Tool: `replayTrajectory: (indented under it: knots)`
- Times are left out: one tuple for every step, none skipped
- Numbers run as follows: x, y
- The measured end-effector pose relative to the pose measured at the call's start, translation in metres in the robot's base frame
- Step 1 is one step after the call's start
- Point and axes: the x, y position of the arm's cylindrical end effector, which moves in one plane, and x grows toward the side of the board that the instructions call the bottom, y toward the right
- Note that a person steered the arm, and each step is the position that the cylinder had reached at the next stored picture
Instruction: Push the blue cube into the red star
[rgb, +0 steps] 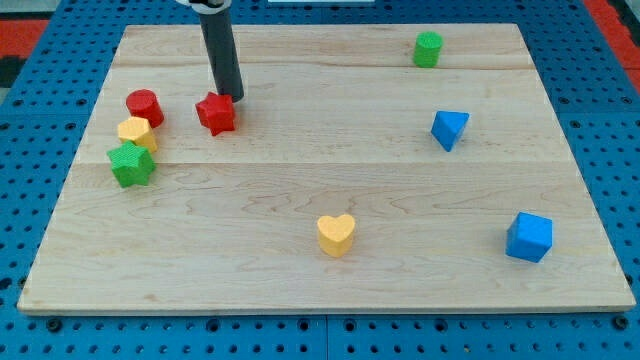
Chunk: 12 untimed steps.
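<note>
The blue cube (529, 237) sits near the board's lower right corner. The red star (216, 113) lies in the upper left part of the board. My tip (231, 98) is just above and right of the red star, touching or nearly touching it. The tip is far from the blue cube, which lies across the board toward the view's lower right.
A red cylinder (144, 106), a yellow block (136, 132) and a green star (131, 164) cluster at the left edge. A blue triangular block (449, 129) is at right, a green cylinder (428, 48) at top right, a yellow heart (336, 234) at bottom centre.
</note>
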Motion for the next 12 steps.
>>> replayTrajectory:
  knots:
    - [0.037,-0.013]
    - [0.043,-0.013]
    - [0.040,0.109]
    - [0.057,0.207]
    - [0.059,0.272]
    - [0.086,0.279]
    - [0.097,0.378]
    - [0.137,0.431]
    - [0.219,0.415]
    - [0.239,0.348]
    - [0.214,0.325]
    - [0.210,0.271]
